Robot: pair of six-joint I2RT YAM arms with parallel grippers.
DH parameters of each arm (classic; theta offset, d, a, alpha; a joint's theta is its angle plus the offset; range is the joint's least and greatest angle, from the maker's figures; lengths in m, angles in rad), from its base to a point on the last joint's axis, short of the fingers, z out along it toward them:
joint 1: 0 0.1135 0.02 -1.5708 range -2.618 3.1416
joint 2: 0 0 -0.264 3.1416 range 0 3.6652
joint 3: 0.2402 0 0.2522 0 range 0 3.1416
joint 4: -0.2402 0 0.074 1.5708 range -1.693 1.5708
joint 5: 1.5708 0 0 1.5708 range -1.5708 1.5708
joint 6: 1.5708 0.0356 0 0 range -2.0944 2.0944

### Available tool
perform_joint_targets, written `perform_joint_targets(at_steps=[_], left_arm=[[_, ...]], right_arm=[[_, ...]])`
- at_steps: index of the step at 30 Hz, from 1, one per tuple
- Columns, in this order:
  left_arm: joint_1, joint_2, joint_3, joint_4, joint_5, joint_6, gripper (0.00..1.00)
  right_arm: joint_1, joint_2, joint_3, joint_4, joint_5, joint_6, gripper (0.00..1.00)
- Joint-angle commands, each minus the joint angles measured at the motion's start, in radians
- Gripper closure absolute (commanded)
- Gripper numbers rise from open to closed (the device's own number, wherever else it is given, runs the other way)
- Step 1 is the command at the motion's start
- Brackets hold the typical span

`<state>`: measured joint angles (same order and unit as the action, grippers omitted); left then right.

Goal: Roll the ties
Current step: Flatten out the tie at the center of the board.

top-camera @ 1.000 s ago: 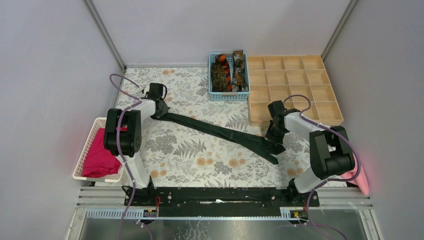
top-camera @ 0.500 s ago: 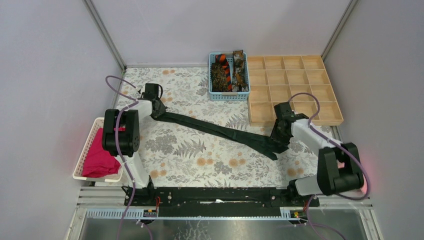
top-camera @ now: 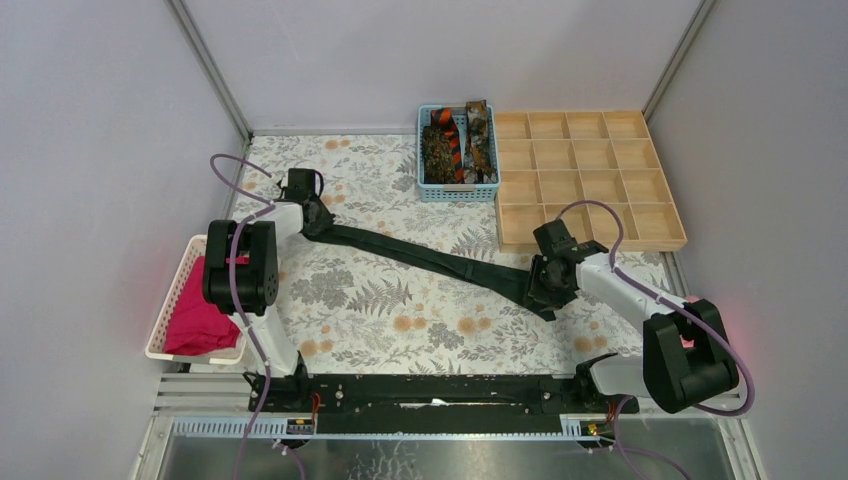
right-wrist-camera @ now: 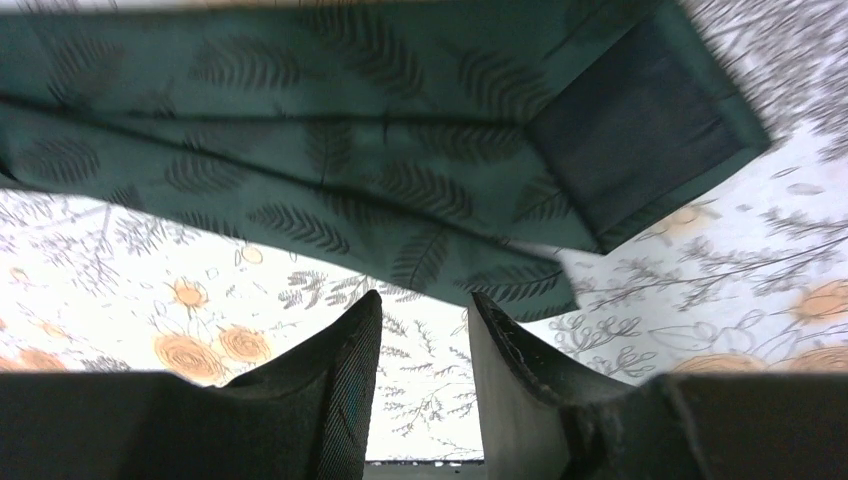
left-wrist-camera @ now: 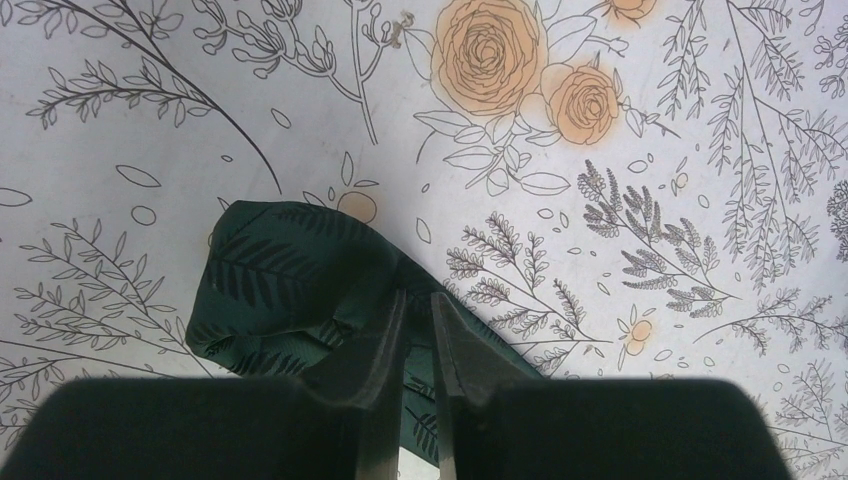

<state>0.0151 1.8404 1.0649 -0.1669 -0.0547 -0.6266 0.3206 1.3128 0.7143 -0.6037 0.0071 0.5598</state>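
A long dark green tie (top-camera: 430,258) with a leaf pattern lies slantwise across the flowered tablecloth. My left gripper (top-camera: 318,222) is at its narrow far-left end. In the left wrist view the bunched tie end (left-wrist-camera: 280,270) lies under the left gripper (left-wrist-camera: 418,298), whose jaws stand a narrow gap apart over the fabric. My right gripper (top-camera: 548,290) is at the wide end. In the right wrist view the right gripper (right-wrist-camera: 425,298) is open and empty, with the tie (right-wrist-camera: 350,150) just beyond its tips. Other ties (top-camera: 457,150), mottled brown and orange-and-black striped, lie in a blue basket (top-camera: 420,160).
A wooden compartment tray (top-camera: 598,243) stands at the back right, close behind the right gripper. A white basket (top-camera: 170,300) holding a magenta cloth (top-camera: 200,315) sits at the left edge beside the left arm.
The right gripper has opened and let go of the tie's wide end, and its arm has swung outward. The left jaws have parted slightly. The tie's wide end has shifted a little left.
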Motion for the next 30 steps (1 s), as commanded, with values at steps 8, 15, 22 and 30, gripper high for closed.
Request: perform_joint_targets(at_steps=[8, 15, 22, 30], left_arm=[[-0.004, 0.004, -0.042, -0.039, 0.05, 0.01, 0.75], [-0.004, -0.005, -0.054, -0.034, 0.05, 0.013, 0.75], [-0.007, -0.015, -0.06, -0.025, 0.05, 0.01, 0.75], [-0.006, -0.012, -0.059, -0.025, 0.05, 0.014, 0.75]], right_arm=[[0.044, 0.05, -0.061, 0.025, -0.013, 0.08, 0.58], [0.052, -0.005, -0.029, -0.003, 0.019, 0.092, 0.58], [0.054, -0.051, 0.007, -0.06, 0.06, 0.089, 0.55], [0.053, 0.068, -0.023, -0.006, 0.087, 0.091, 0.56]])
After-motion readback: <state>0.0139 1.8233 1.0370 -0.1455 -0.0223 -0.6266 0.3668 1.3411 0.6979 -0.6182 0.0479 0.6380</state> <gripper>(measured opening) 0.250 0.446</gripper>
